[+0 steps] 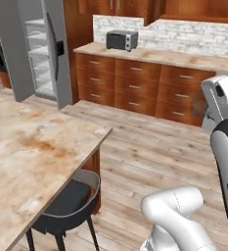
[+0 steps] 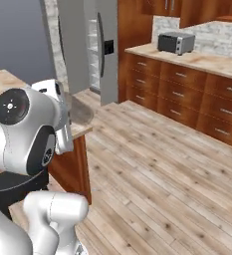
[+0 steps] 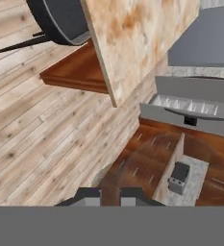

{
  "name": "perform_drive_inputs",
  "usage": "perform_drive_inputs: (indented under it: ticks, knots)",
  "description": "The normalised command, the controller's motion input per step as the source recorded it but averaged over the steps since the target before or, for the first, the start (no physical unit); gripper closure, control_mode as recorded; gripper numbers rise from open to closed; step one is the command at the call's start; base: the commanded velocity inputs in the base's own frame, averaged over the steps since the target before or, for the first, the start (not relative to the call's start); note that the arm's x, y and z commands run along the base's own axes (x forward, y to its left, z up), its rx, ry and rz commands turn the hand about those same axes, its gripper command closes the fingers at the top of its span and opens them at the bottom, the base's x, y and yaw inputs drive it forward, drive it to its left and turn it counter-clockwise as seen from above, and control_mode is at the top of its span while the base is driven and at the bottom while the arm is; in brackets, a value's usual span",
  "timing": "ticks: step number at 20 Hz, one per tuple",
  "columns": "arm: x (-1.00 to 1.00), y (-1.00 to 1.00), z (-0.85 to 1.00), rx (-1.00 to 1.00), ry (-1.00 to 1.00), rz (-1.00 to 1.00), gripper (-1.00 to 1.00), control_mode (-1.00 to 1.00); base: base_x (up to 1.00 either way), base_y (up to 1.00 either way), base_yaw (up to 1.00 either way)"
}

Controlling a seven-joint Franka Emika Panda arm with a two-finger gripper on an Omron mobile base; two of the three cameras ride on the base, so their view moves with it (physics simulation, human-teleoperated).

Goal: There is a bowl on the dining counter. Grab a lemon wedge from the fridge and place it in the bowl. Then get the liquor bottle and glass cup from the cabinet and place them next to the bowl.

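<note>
Left base view: dining counter [image 1: 32, 147] with a mottled tan top fills the lower left, a dark stool [image 1: 69, 206] tucked under its near edge; wood plank floor [image 1: 149, 152] runs across to a row of brown drawer cabinets [image 1: 145, 86] under a pale worktop with a toaster oven [image 1: 122, 39] on it; fridge [image 1: 37, 54] stands at the far left with a door swung open, white shelves visible inside; upper cabinets [image 1: 120, 6] are cut off by the top edge; shelf contents too small to make out, so I can't locate a lemon wedge; can't pick out a bowl on the visible stretch of counter either; in the right base view the arm's elbow covers most of the counter; hand view is rolled, counter edge and stool at its top, fridge and toaster oven toward the lower right; gripper [image 3: 109, 196] shows just its two dark fingertips [image 3: 87, 196] at the bottom, drawn close together with a slim gap, the clear glass cup held between them, hanging over bare floor.
</note>
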Motion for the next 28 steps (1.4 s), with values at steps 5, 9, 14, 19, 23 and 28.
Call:
perform_drive_inputs:
  ticks: [5,9,14,19,23,28]
  knots:
    - [0.00,0.00,0.00,0.00,0.00,0.00,1.00,1.00,-0.97,0.43,0.36]
    - [0.00,0.00,0.00,0.00,0.00,0.00,1.00,1.00,-0.91,0.50,0.37]
    - [0.00,0.00,0.00,0.00,0.00,0.00,1.00,1.00,-0.88,0.51,0.39]
    - [0.00,0.00,0.00,0.00,0.00,0.00,1.00,1.00,-0.84,0.51,0.40]
    - [0.00,0.00,0.00,0.00,0.00,0.00,1.00,1.00,-0.36,0.37,0.39]
    - [0.00,0.00,0.00,0.00,0.00,0.00,1.00,1.00,0.58,-0.06,0.46]
